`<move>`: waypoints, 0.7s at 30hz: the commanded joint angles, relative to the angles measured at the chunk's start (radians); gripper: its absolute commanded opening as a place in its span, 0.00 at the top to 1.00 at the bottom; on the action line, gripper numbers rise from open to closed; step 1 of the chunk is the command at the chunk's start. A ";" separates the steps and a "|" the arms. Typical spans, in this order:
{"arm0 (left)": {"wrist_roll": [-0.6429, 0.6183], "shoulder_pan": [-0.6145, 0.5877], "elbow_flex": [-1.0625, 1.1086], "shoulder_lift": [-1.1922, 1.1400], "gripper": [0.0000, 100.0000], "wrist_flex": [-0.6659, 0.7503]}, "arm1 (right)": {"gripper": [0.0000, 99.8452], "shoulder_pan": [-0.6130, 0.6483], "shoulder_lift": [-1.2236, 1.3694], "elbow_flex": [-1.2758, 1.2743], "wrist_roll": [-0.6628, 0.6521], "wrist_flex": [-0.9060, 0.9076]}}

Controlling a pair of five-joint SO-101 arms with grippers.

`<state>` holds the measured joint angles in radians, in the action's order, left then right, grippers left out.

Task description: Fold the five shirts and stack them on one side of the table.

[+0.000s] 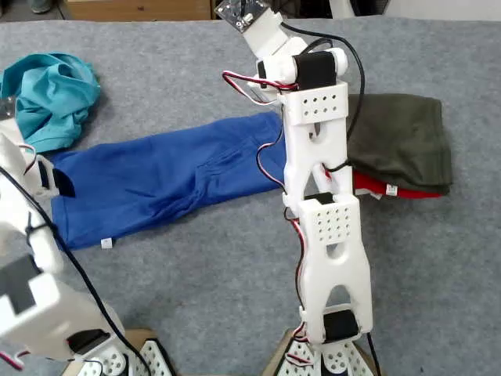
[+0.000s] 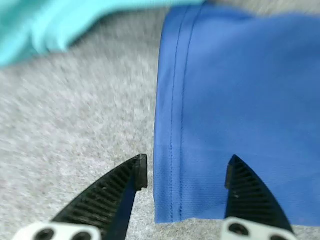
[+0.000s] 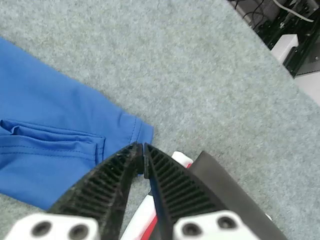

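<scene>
A blue shirt (image 1: pixel 164 184), folded into a long strip, lies across the middle of the grey table. My left gripper (image 1: pixel 61 185) is at its left end; in the left wrist view it (image 2: pixel 186 172) is open, its fingers either side of the blue shirt's hemmed corner (image 2: pixel 225 110). My right arm stretches up the middle, and its gripper (image 1: pixel 244 17) is raised near the table's far edge. The right gripper (image 3: pixel 141 151) is shut on nothing, above the table beside the blue shirt's other end (image 3: pixel 45 145). A crumpled teal shirt (image 1: pixel 48 98) lies at the far left.
A folded dark green shirt (image 1: pixel 403 141) lies on a red one (image 1: pixel 391 190) at the right side. The teal shirt (image 2: pixel 60 20) lies just beyond the blue corner. The right arm's links (image 1: pixel 321 157) cross over the blue shirt's right end. Bare grey felt (image 1: pixel 438 282) spreads at the near right.
</scene>
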<state>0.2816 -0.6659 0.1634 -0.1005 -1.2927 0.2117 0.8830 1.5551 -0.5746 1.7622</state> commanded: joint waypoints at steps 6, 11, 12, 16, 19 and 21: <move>-0.014 -0.067 -0.262 -0.328 0.73 -0.025 | 0.99 -0.011 -0.068 -0.002 0.008 0.006; -0.021 -0.025 -0.348 -0.496 0.73 -0.029 | 0.99 0.005 -0.068 -0.002 0.008 0.006; -0.040 -0.024 -0.363 -0.516 0.73 -0.046 | 0.99 0.011 -0.068 -0.001 0.008 0.006; -0.069 -0.022 -0.506 -0.591 0.81 -0.157 | 0.99 0.041 -0.068 -0.001 0.008 0.006; -0.069 -0.015 -0.610 -0.660 0.90 -0.222 | 0.99 0.064 -0.068 0.002 0.008 0.006; -0.064 -0.012 -0.671 -0.707 0.97 -0.273 | 0.99 0.075 -0.068 0.008 0.008 0.006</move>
<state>0.2263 -0.6767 -0.4012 -0.7526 -1.5228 0.2624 0.8830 1.5520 -0.5746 1.7622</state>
